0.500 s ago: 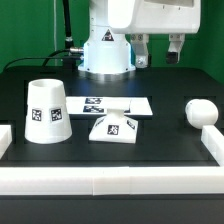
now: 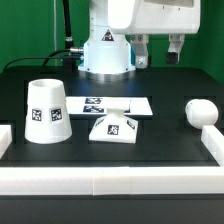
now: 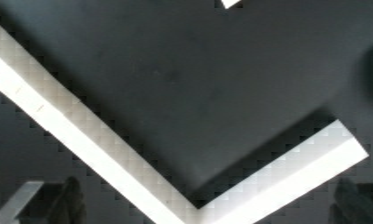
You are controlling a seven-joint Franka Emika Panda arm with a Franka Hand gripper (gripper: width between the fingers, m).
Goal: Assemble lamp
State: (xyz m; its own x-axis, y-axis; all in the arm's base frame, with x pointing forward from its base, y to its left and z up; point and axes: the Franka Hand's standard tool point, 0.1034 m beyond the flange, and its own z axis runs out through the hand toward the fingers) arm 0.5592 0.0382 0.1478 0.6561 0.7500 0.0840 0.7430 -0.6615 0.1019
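The gripper [image 2: 158, 47] hangs high at the back, its fingers [image 2: 176, 45] spread apart with nothing between them. Well below and forward of them sits the base [image 2: 113, 126], just before the marker board [image 2: 118, 103]. The shade [image 2: 46, 110] stands far off toward the exterior view's left and the bulb [image 2: 201, 112] toward its right. Shade and base carry black-and-white square tags, too small to read.
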